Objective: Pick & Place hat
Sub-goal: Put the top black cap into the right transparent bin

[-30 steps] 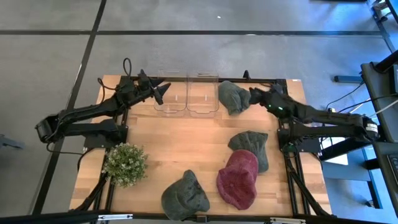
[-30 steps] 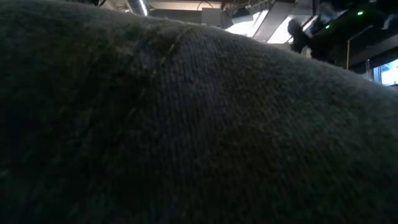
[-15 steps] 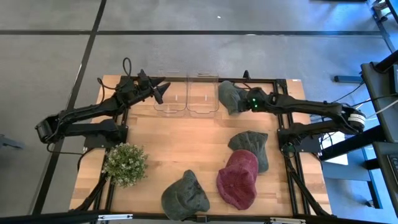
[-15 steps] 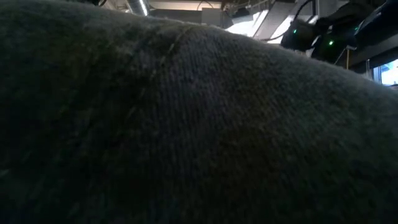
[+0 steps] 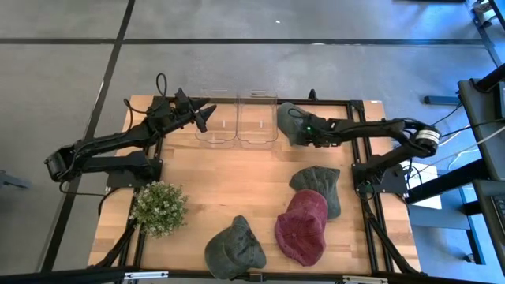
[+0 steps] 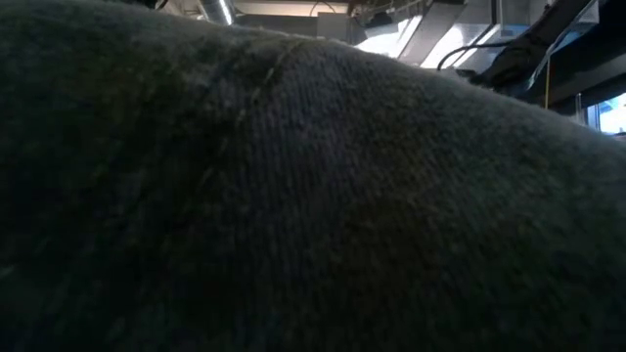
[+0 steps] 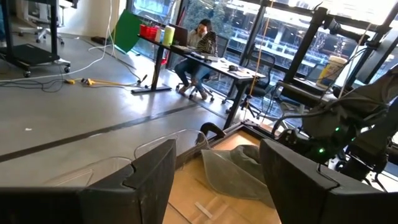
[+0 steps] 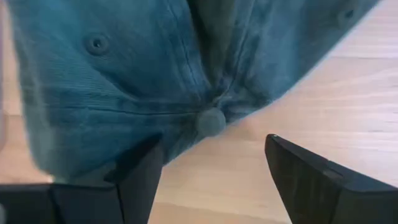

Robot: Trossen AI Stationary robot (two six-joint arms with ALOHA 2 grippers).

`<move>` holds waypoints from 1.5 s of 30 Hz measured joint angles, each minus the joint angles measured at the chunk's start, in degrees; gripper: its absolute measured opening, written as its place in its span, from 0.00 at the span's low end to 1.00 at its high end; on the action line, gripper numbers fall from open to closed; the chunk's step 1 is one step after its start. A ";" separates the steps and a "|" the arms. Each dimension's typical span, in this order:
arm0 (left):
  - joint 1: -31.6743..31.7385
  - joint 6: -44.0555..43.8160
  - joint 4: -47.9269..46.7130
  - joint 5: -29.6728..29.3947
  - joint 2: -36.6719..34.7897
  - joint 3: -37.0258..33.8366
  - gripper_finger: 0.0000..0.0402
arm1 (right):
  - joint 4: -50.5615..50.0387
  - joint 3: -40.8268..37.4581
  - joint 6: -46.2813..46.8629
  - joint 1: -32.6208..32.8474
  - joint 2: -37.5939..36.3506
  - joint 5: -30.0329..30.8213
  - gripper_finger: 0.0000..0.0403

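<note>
A grey-green hat (image 5: 290,121) lies by its underside on the table's far edge, just right of two clear bins. My right gripper (image 5: 303,131) is open and low over this hat. In the right wrist view the hat (image 8: 155,74) fills the upper left of the picture, and the gripper (image 8: 214,180) has one finger on each side of the crown's button (image 8: 211,122). My left gripper (image 5: 203,113) is open and waits above the left bin (image 5: 213,126); the left wrist view shows it (image 7: 217,180) facing the bins and the hat (image 7: 245,158). My right gripper comes at the hat's crown (image 8: 186,134) from above and from the table's right side, its open fingers (image 8: 140,180) straddling the button. I cannot tell whether the fingers touch the cloth. The hat lies flat on the table.
Three more hats lie on the near right part: a green one (image 5: 319,185), a red one (image 5: 302,225), and a dark one at the near edge (image 5: 234,248) that blocks the low view (image 6: 293,196). A potted plant (image 5: 159,207) stands near left. A second clear bin (image 5: 256,122) sits beside the hat.
My right arm has lowered its gripper toward the grey-green hat's crown, turning it to point more steeply down. The hat has stayed where it was.
</note>
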 joint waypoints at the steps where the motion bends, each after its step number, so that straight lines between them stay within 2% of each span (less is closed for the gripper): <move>1: 0.00 0.00 0.00 0.00 0.00 0.00 0.57 | 0.79 0.00 0.24 0.00 0.70 0.10 0.70; 6: 0.00 0.00 -0.02 0.07 0.00 0.00 0.57 | 2.74 0.07 3.10 0.07 2.14 2.55 0.68; 17: 0.00 -0.01 -1.72 0.07 0.00 -0.01 0.57 | 2.79 0.07 2.83 -0.07 2.52 4.01 0.61; 26: 0.00 0.00 -3.89 0.02 0.00 -0.02 0.57 | 0.29 0.32 -0.86 -0.06 5.30 5.50 0.32; 32: 0.00 0.00 -3.87 -0.15 0.00 -0.02 0.57 | 0.11 -0.04 -6.63 -0.15 2.51 5.16 0.14; 39: 0.00 0.00 -3.82 -0.22 0.00 -0.02 0.57 | -1.33 -0.24 -12.16 -0.15 -1.82 4.69 0.14; 45: 0.01 0.00 -3.78 -1.17 0.00 -0.02 0.57 | -2.20 1.15 -19.82 -0.15 -8.80 4.96 0.14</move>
